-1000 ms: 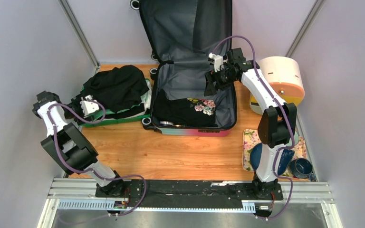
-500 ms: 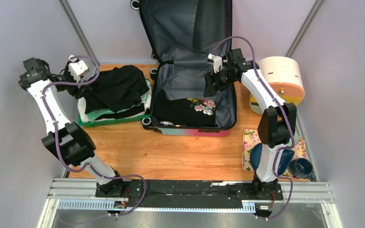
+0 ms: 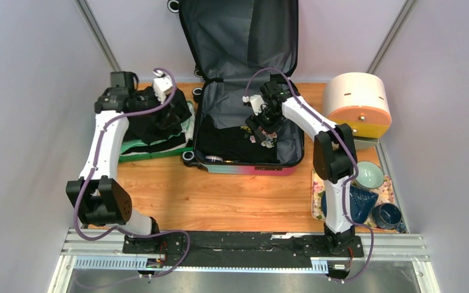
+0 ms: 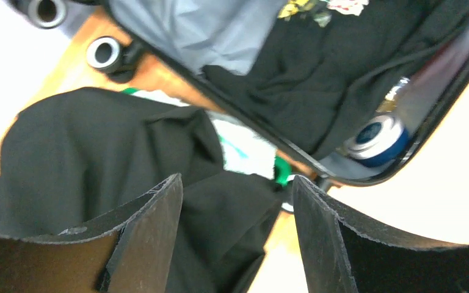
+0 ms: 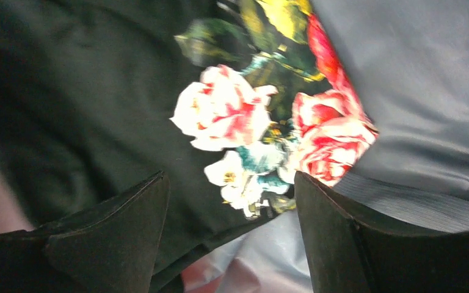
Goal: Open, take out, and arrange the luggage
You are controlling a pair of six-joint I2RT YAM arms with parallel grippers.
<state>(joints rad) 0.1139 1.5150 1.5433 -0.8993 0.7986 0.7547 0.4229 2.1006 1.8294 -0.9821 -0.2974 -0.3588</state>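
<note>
Luggage (image 3: 238, 43), a small hard-shell suitcase with dark grey fabric lining, lies open at the middle of the tabletop's far edge, lid propped upright. A black garment with a rose print (image 3: 244, 143) covers the near part of the lower shell. The right pincer (image 5: 231, 180) hangs just above that print, jaws apart, gripping nothing. At the far left corner a green plastic tray (image 3: 152, 155) carries a heap of black clothes (image 3: 159, 119). The left pincer (image 4: 235, 183) hovers over the heap, jaws apart and empty.
</note>
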